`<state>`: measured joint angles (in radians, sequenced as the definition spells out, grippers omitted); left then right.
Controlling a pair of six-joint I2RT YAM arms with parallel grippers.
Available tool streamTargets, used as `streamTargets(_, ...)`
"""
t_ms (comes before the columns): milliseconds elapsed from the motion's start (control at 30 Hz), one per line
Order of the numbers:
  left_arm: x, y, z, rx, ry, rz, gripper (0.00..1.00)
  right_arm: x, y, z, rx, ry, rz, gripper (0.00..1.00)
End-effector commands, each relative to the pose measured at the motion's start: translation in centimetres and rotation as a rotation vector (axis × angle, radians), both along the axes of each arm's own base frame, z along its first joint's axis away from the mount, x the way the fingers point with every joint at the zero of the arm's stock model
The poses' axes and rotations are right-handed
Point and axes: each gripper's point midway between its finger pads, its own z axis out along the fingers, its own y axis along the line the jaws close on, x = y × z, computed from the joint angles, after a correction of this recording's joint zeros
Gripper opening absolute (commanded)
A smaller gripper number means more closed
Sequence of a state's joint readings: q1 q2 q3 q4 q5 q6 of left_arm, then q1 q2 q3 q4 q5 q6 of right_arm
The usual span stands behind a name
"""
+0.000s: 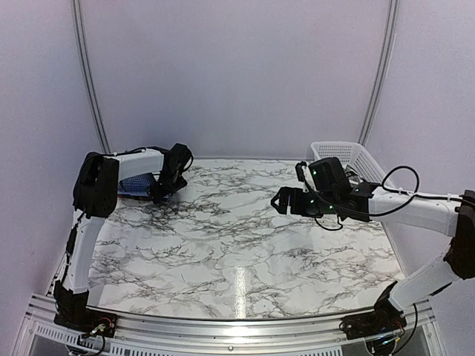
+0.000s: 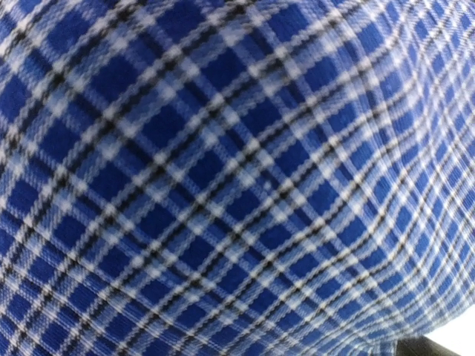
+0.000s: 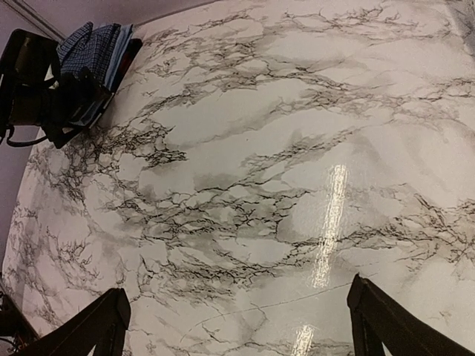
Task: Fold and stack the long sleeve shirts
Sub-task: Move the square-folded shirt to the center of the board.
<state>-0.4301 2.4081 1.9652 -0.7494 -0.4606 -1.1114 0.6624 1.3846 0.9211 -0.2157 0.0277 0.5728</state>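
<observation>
Folded navy fine-check cloth shirt (image 2: 237,178) at 10 o'clock on white marble-pattern bench (image 1: 245,252). Left gripper (image 1: 159,194) at it; cannot tell if parted or closed. Right gripper (image 3: 237,297) spread wide above bench, toward 2 o'clock.

I can't read the grip of my left claw (image 1: 158,194); navy check shirt (image 2: 237,178) fills its camera, blurred

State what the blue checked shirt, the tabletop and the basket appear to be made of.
The blue checked shirt: woven cloth, matte; individual threads show close up. The tabletop: glossy marble-patterned surface, with a bright light streak; real stone or laminate, cannot tell. The basket: white, likely moulded plastic, judging by its open lattice walls.
</observation>
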Motion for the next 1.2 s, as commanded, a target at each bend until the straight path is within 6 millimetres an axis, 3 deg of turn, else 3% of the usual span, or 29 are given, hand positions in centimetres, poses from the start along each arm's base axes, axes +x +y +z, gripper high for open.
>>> streamTargets(0, 1.1, -2.1, -3.6, -0.135, 0.011, -0.003, 0.99, 1.0, 0.4, 2.1, 0.041, -0.034, -0.008, 0.99)
streamTargets(433, 2.9, -2.2, -1.5, -0.147, -0.029, -0.078, 0.99, 0.5, -0.1, 1.9, 0.036, -0.029, -0.014, 0.99)
streamTargets(633, 1.7, -1.9, -0.5, -0.139, -0.033, -0.112, 0.99, 0.7, 0.0, 1.8, 0.032, -0.032, -0.012, 0.99)
streamTargets(800, 1.5, -2.6, 0.7, -0.122, -0.042, -0.204, 0.99, 0.7, 0.0, 1.5, 0.022, -0.032, -0.008, 0.99)
streamTargets(933, 0.2, -2.9, 1.5, -0.112, -0.05, -0.24, 0.99, 0.9, 0.1, 1.4, 0.015, -0.037, -0.005, 0.98)
streamTargets(1167, -2.0, -4.2, 4.5, -0.085, -0.09, -0.342, 0.99, 1.4, 0.4, 1.6, -0.002, -0.055, 0.003, 0.99)
